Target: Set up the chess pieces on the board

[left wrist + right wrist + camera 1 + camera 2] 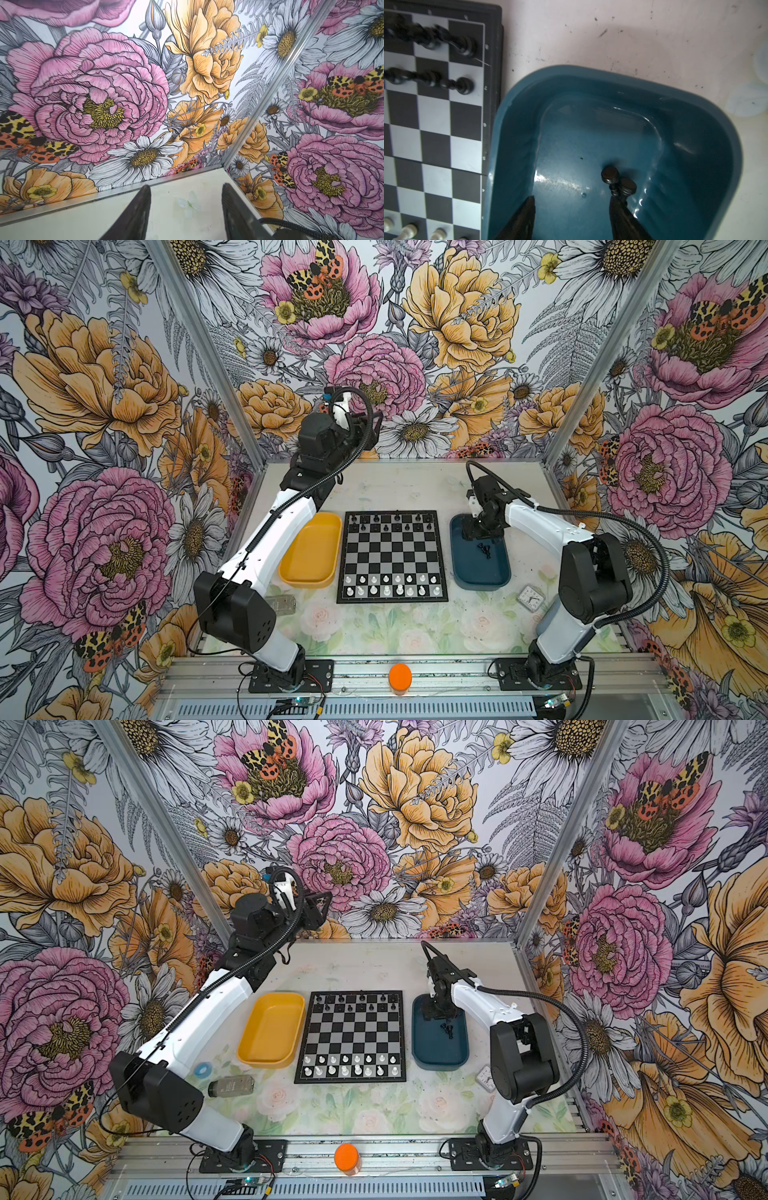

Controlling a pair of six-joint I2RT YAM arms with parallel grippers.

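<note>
The board (392, 556) lies flat in the middle of the table. Black chess pieces (390, 522) stand on its two far rows, and white chessmen (392, 585) fill the two near rows. A small cluster of black pieces (618, 182) lies on its side in the dark blue tray (482, 572) right of the board. My right gripper (572, 198) hangs open low over that tray. The lying pieces are just beyond one fingertip, outside the gap. My left gripper (187, 186) is raised high at the back left, open and empty, facing the back wall.
An empty yellow tray (311, 551) sits left of the board under my left forearm. A small clock (530, 597) lies near the blue tray's front corner. A clear container (230, 1085) and a blue tape roll (203, 1070) lie front left. An orange cylinder (400, 676) stands on the front rail.
</note>
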